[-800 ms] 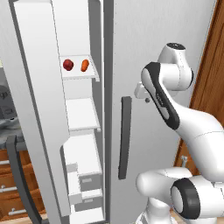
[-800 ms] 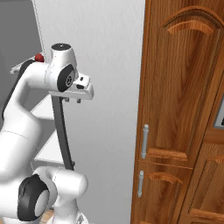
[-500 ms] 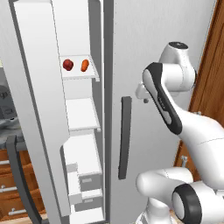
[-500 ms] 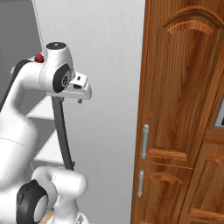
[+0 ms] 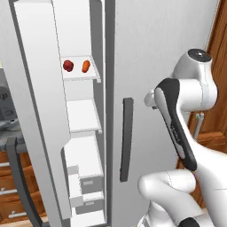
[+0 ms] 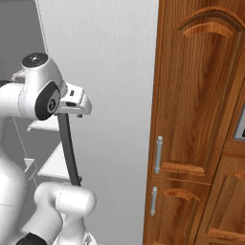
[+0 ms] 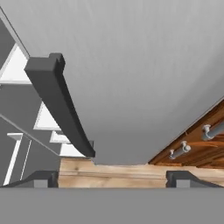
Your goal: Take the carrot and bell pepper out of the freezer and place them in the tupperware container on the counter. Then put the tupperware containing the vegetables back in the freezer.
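Jaws spread wide, holding nothing, facing the closed fridge door. Carrot and bell pepper sit side by side on an upper freezer shelf, well off to my left. Risk: swinging over, I clip the dark handle or door edge.

You are looking down along the gripper, whose two dark fingertips stand wide apart at the bottom, with nothing between them. Ahead of you a broad light-grey fridge door fills the upper part. A dark grey handle runs slantwise across its left side, from the upper left down toward the middle. To the left of the handle you see the open freezer, with white shelves stepping down inside it. Below lies a pale wooden floor. At the right a brown wooden cabinet carries two silver handles.
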